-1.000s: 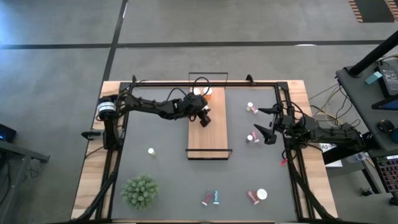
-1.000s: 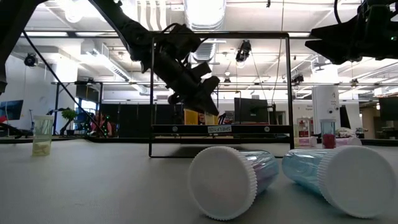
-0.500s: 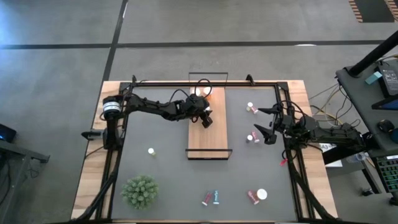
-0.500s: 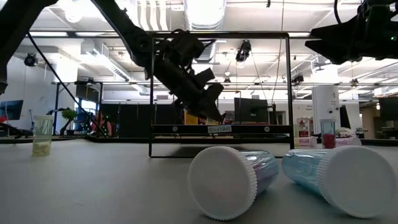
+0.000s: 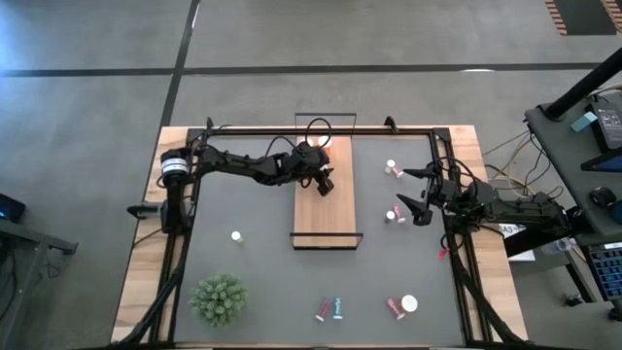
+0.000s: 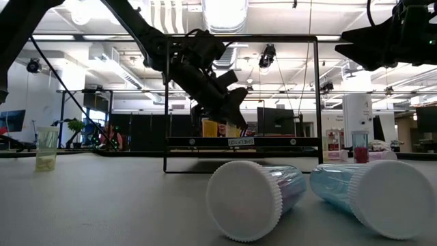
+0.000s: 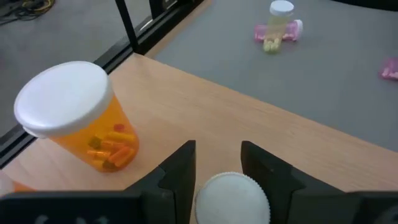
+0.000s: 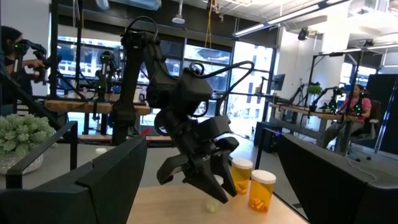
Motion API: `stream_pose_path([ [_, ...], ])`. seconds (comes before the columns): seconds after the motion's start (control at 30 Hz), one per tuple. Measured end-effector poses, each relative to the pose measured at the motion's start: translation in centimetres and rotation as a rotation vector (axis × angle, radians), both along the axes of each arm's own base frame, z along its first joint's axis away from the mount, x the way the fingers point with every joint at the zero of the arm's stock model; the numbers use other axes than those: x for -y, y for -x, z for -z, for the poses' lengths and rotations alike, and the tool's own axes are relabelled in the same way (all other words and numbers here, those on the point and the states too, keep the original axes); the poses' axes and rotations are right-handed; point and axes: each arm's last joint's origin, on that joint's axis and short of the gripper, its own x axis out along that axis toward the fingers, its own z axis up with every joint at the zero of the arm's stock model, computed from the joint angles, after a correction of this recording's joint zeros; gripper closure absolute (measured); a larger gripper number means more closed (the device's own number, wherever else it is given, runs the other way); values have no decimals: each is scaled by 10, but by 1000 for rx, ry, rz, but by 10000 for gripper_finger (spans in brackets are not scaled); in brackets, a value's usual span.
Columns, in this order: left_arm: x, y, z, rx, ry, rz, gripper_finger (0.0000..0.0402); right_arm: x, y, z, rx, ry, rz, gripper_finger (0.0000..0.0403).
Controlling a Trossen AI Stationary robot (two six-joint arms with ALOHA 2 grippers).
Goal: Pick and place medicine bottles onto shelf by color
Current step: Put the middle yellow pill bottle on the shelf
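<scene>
Medicine bottles lie scattered: two orange ones [image 5: 322, 148] stand at the shelf's [image 5: 326, 209] far end, others rest on the grey worktop [image 5: 253, 262]. Beside the orange pair, the left gripper [image 5: 324, 184] hangs over a white-capped bottle [image 7: 232, 198]; its jaws flank the cap, barely parted. Most of the board lies bare. The right gripper [image 5: 412, 192] waits spread wide near the pink bottles [image 5: 396, 215].

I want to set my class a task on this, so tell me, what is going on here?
A two-armed robot is sorting small medicine bottles onto a long light-wood shelf. The left gripper is over the shelf's far end, fingers either side of a white-capped bottle, next to an orange white-lidded bottle already standing there. The right gripper waits open at the table's right side beside a small pink bottle. More bottles lie scattered on the grey table.
</scene>
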Motion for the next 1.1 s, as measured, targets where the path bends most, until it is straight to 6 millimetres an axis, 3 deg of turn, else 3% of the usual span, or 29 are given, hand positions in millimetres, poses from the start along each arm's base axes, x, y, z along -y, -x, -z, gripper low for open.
stream_pose_path([
  [1.1, -12, -2, -14, 37, -34, -13, 290, 0, 0, 0, 0, 0, 0, 53],
])
